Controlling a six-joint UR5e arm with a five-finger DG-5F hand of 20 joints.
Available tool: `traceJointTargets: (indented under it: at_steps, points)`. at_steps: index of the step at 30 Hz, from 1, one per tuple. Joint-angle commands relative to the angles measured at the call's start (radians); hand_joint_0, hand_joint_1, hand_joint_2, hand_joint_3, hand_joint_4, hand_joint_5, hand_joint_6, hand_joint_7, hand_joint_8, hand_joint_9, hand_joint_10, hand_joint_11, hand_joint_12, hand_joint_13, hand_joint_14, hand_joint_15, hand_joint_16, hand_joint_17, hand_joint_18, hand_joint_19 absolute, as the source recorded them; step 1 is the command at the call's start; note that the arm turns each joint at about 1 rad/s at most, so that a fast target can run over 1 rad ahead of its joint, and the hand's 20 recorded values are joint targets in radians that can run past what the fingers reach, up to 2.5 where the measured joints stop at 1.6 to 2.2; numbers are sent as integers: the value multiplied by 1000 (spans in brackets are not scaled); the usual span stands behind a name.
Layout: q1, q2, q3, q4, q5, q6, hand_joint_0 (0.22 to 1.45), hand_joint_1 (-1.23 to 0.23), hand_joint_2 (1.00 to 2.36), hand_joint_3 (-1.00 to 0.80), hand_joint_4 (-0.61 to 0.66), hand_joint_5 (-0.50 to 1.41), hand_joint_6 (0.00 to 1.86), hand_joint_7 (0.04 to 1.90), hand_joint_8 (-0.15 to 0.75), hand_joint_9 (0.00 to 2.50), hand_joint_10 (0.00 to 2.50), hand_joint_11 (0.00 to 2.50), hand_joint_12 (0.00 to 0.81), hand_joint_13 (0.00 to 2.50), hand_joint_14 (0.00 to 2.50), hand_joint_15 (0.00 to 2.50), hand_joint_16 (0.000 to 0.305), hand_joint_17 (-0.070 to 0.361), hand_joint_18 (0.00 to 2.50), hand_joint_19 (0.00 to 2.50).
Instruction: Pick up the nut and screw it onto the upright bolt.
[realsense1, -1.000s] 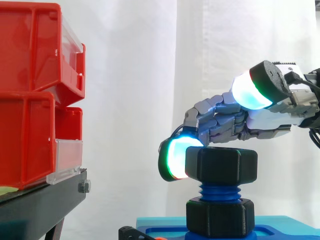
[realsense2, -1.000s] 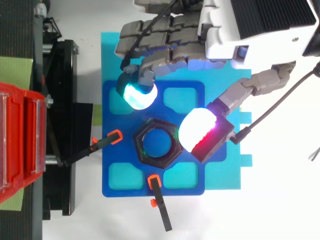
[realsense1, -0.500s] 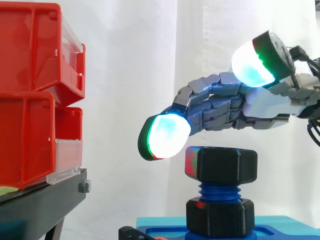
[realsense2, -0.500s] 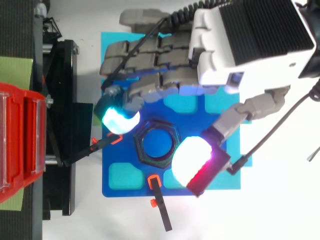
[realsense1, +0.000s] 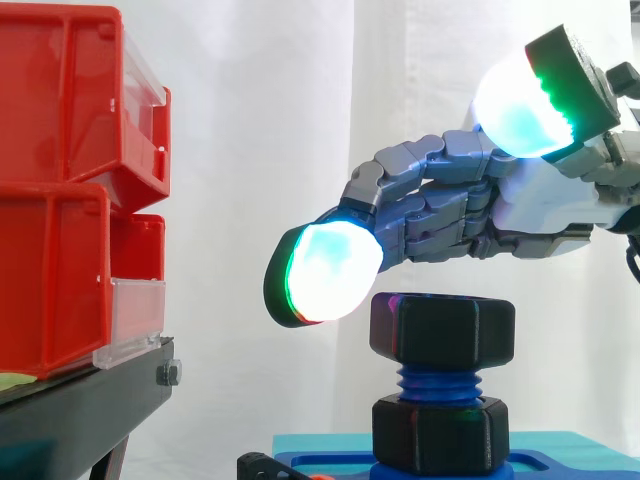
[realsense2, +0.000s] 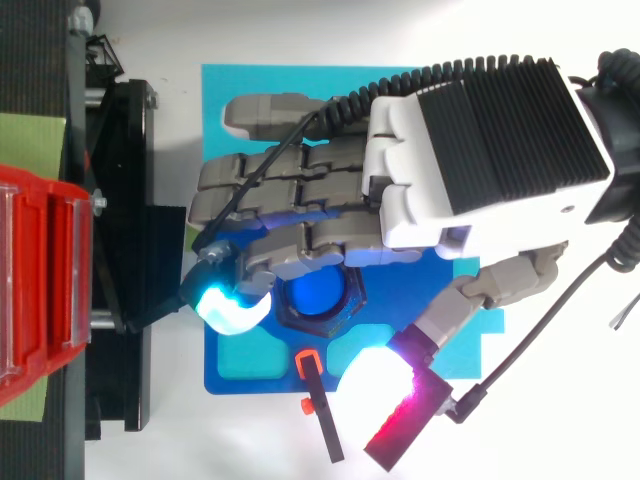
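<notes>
A black hex nut (realsense1: 443, 330) sits on top of the upright blue bolt (realsense1: 437, 383), with several blue threads showing between it and a second black hex piece (realsense1: 440, 435) at the bolt's foot. From above, the nut (realsense2: 345, 310) shows partly under the fingers, its hole blue. My hand (realsense1: 530, 215) hovers just over the nut without touching it. Its fingers are nearly straight, reaching left past the nut, and one glowing fingertip (realsense1: 320, 272) hangs to the nut's upper left. The thumb (realsense2: 400, 405) is spread wide to the side. Nothing is held.
The bolt stands in a dark blue plate (realsense2: 235, 370) on a light blue mat (realsense2: 225, 85). A black clamp arm with orange tips (realsense2: 318, 405) lies at the plate's near edge. Red bins (realsense1: 70, 190) on a black stand (realsense1: 80, 400) are to the left.
The hand has risen away from the nut. In the top view it has moved down the picture over the nut, with the fingers straightening and the thumb swinging outward.
</notes>
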Motion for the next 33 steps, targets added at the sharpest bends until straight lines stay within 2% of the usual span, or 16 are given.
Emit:
traceJointTargets:
  at_steps: [1,16,26,33]
  points:
    - [2,-1,1,-4,-3,0,440,-138,1000,-500,160,-182,501,666,185,203,0,0,272,95,0,0,32,73,0,0]
    - [-24,-13,-1,-5,-18,-11,449,-155,1000,-500,187,-168,502,740,207,243,0,0,248,142,0,0,27,62,0,0]
    - [-55,-13,-1,-4,-47,-18,455,-169,1000,-500,218,-146,503,848,222,292,0,0,231,184,0,0,24,53,0,0]
    - [-69,-13,-1,-2,-56,-27,457,-172,1000,-500,221,-143,503,872,225,305,0,0,228,196,0,0,23,51,0,0]
